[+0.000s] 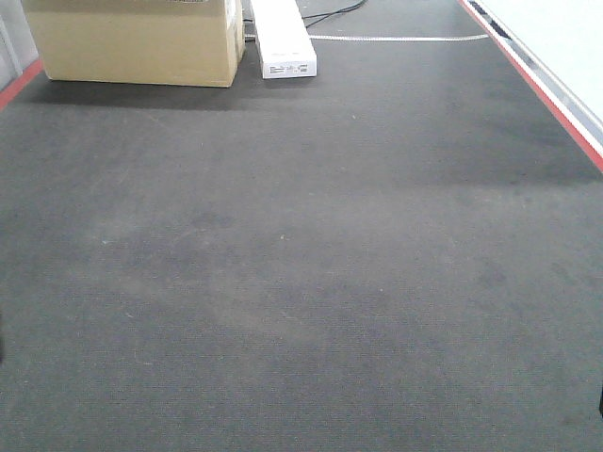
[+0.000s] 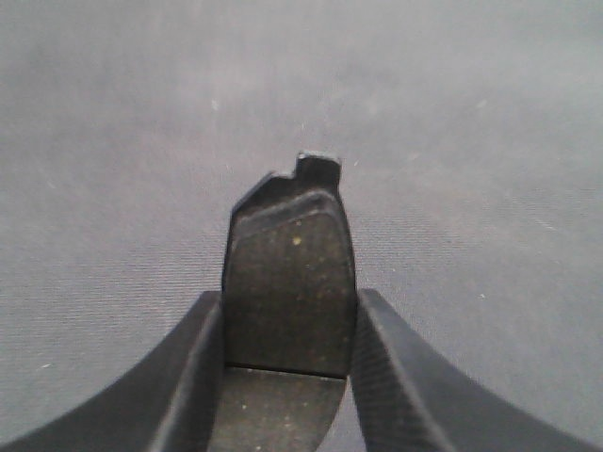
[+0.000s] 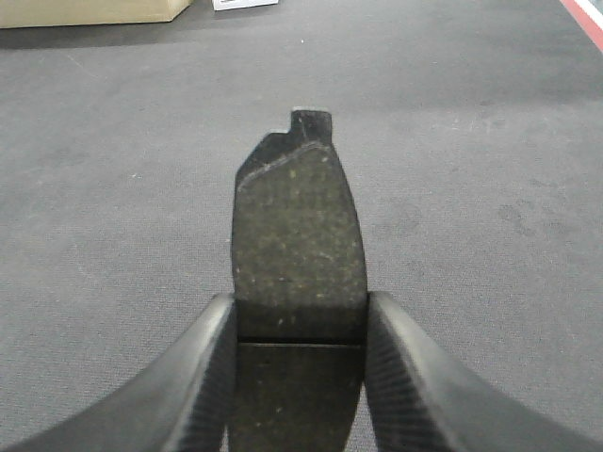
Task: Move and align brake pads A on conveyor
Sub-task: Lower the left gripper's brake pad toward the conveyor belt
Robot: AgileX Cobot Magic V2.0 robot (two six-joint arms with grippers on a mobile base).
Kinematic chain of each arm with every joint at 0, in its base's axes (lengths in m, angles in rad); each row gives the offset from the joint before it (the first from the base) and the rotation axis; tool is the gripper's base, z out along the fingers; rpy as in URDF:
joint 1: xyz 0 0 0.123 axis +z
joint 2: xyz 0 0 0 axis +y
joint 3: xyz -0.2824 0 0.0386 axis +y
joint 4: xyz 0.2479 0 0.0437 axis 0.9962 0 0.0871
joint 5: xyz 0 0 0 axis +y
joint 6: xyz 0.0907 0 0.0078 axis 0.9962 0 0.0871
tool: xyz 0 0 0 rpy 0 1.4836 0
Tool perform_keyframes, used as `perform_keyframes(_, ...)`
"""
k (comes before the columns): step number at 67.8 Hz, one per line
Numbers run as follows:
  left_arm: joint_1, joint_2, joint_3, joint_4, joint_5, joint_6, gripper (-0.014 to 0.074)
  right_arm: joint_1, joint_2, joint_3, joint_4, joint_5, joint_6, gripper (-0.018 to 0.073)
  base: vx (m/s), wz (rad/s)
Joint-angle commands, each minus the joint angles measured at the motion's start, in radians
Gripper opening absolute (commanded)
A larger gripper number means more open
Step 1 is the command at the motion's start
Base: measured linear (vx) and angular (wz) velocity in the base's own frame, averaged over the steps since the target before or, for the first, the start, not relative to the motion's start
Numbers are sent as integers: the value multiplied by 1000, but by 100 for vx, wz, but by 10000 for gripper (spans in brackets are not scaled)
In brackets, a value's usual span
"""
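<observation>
My left hand (image 2: 289, 301) grips one brake pad (image 2: 287, 268), right hand (image 3: 300, 303) a second brake pad (image 3: 297, 235), long axes ahead, notches leading, open conveyor (image 1: 301, 282) all round.

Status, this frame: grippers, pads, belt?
Left gripper shut on flat dark-grey brake pad; right gripper shut on second dark-grey pad. No pads seen on charcoal conveyor belt. Tan cardboard box, white carton at far end.

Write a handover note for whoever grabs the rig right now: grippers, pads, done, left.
Left gripper: shut on a brake pad, held over the belt.
Right gripper: shut on a second brake pad, also over the belt.
Done: both pads picked; the front view shows no pad lying on the belt.
Left: set both down and line them up. No other pads in view.
</observation>
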Motion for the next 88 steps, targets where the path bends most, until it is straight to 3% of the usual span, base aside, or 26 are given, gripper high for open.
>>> perform_keyframes(1, -4, 141, -104, -3, -40, -43, 3, -5, 7, -29, -8, -89, 0, -7, 0, 0)
perform_keyframes(23, -4, 630, -282, -4, -53, -52, 8, -5, 7, -29, -8, -89, 0, -7, 0, 0)
perform_keyframes(42, -4, 857, -402, -3, -15, -54, 52, -5, 7, -29, -8, -89, 0, -7, 0, 0)
perform_keyframes(54, -4, 931, -451, -2, -24, -54, 135, -5, 7, -29, -8, -89, 0, -7, 0, 0)
perform_keyframes(74, -4, 957, -491, 4, -15, -52, 417, -5, 7, -29, -8, -89, 0, -7, 0, 0)
perform_keyframes(88, -4, 846, -491, 27, 19, -44, 451, -5, 7, -29, -8, -89, 0, -7, 0, 0)
